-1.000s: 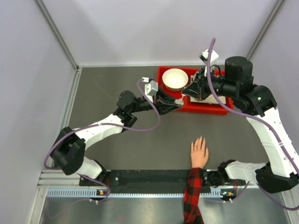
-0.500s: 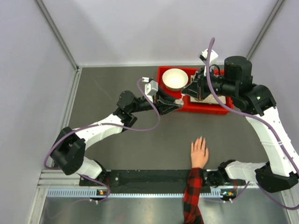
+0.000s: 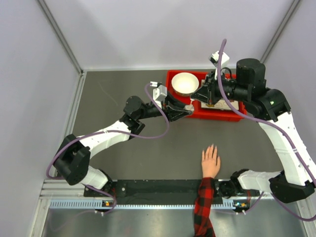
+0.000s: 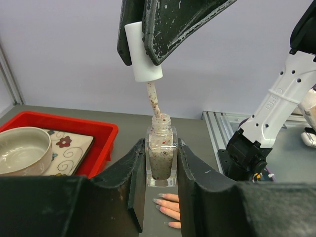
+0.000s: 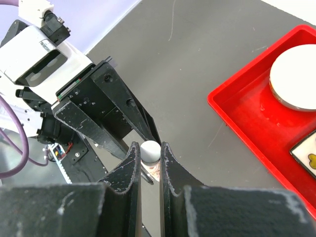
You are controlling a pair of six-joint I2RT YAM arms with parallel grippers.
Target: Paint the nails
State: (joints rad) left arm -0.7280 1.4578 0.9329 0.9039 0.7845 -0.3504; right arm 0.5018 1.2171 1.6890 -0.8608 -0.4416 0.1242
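The right gripper (image 5: 149,148) is pinched shut on the white cap (image 4: 142,54). Its brush (image 4: 154,101) hangs with the tip at the neck of the bottle (image 4: 161,163). The left gripper (image 4: 160,144) clamps that bottle upright by its sides, just beside the tray (image 3: 212,115). The hand (image 3: 211,162) lies flat, well apart near the arm bases, with its nails (image 4: 156,201) pointing away. This looks like loading the brush. Next, the right arm should lift it clear and bring it gently down onto one nail.
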